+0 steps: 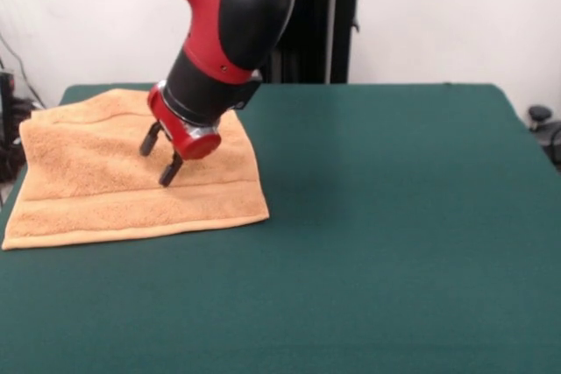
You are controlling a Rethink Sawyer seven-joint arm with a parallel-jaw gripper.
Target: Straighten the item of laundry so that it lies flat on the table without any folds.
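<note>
The light orange-tan terry towel lies at the left side of the dark green table. It looks mostly spread out, with a woven band near its front hem and a raised, folded edge along its far left side. Its left part reaches the table's left edge. My gripper hangs from the red and black arm just above the towel's middle right part. Its two dark fingers stand apart, open and empty, pointing down and to the left.
The robot's black pedestal stands behind the table's far edge. A white wall is behind it. A small dark object sits beyond the table's right edge.
</note>
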